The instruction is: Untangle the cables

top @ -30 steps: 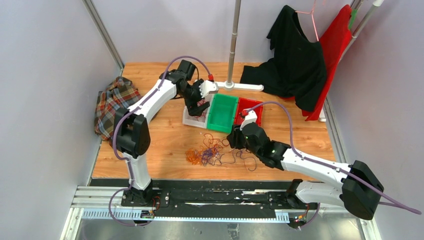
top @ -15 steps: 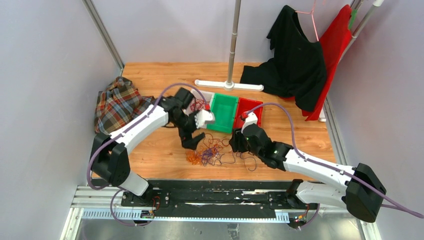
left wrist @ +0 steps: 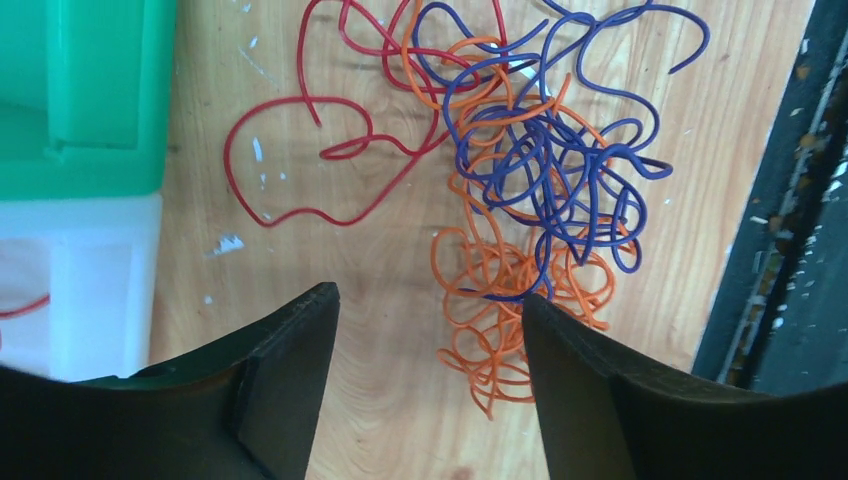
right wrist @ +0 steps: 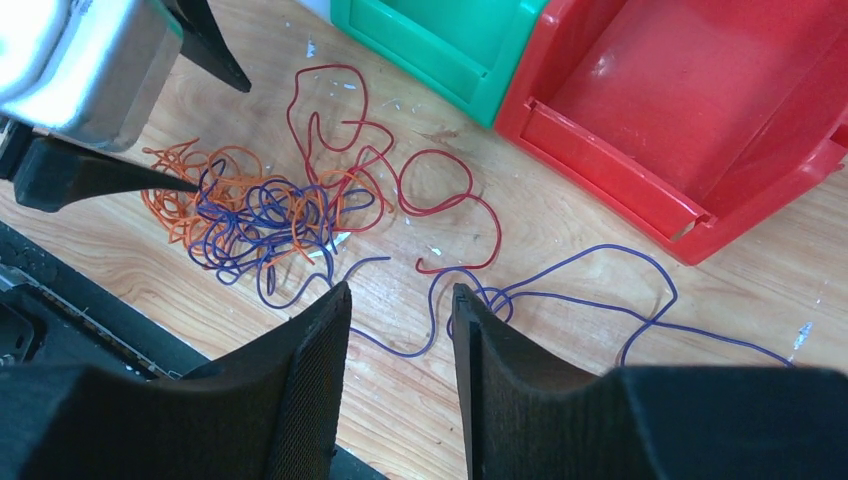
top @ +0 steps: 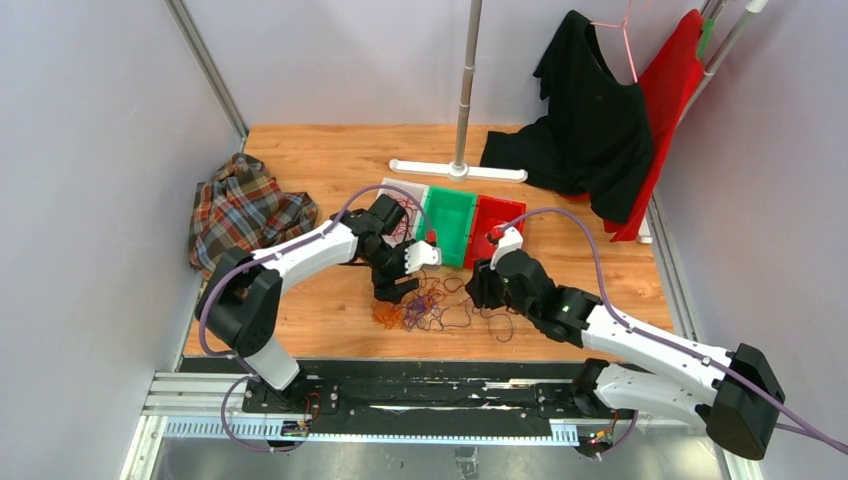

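Wooden tabletop (top: 320, 310), over which the left arm (top: 300, 255) had swung from the white plastic bin (left wrist: 100, 260) back above the tangled clump of thin red, orange and purple cables (top: 418, 308), lying between the green plastic bin (top: 447, 215) and the black front rail (top: 430, 365): a new pick looked due. Left gripper (left wrist: 430, 305) gaped wide and empty; right gripper (right wrist: 400, 295), narrower, held nothing. Bare wood lay leftward, the rail close.

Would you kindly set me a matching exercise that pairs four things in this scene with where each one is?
Things:
1 cables
2 red bin
3 plaid cloth
4 black garment

Places:
A hanging at the far right
B at the left edge of the table
C right beside the green bin
D heaped near the front edge

Pairs: 1-D; 2-C; 3-B; 4-A
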Controlling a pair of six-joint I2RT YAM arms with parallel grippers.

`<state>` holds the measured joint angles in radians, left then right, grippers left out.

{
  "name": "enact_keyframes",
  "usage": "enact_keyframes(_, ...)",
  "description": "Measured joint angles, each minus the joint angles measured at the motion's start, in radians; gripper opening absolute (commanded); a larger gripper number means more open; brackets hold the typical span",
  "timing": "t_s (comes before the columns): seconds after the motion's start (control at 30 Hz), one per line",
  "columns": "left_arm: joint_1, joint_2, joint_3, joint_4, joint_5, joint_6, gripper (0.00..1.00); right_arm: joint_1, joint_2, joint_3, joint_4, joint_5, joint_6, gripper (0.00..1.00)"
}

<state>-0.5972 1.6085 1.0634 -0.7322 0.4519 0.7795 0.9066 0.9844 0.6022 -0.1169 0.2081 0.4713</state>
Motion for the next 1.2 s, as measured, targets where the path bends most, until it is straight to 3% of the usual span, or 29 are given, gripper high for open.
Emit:
enact_keyframes(0.23,-0.023,0.005,-0.034,0.001,0.026,0.09,0.17,0.0,-0.007,-0.003,-0.032,0.045,0.018,0.48)
enact_keyframes(0.37,-0.027,-0.04,-0.042,-0.05,0.024,0.118,0.01,0.0,-0.023,-0.003,-0.13,0.13,0.079,0.54)
enact_keyframes(0.53,-0.027,-0.18,-0.037,-0.122,0.007,0.13,0.01,0.0,-0.024,-0.011,-0.241,0.178,0.155,0.56)
enact_keyframes(0.77,-0.027,-0.31,0.026,-0.206,-0.032,0.101,0.01,0.0,0.013,-0.037,-0.273,0.189,0.183,0.56)
enact_keyframes(0.8,-0.027,-0.318,0.042,-0.215,-0.034,0.093,0.06,0.0,0.016,-0.036,-0.273,0.189,0.179,0.57)
enact_keyframes(0.83,-0.027,-0.325,0.055,-0.219,-0.034,0.086,0.18,0.0,0.018,-0.033,-0.273,0.188,0.172,0.57)
enact_keyframes(0.9,-0.027,-0.345,0.068,-0.22,-0.027,0.082,0.52,0.0,0.02,-0.013,-0.274,0.187,0.154,0.57)
enact_keyframes(1.0,-0.027,-0.359,0.064,-0.226,-0.005,0.091,0.81,0.0,0.023,0.031,-0.267,0.187,0.128,0.57)
enact_keyframes(1.2,-0.027,-0.219,0.045,-0.211,0.008,0.146,0.89,0.0,0.011,0.062,-0.246,0.18,0.086,0.57)
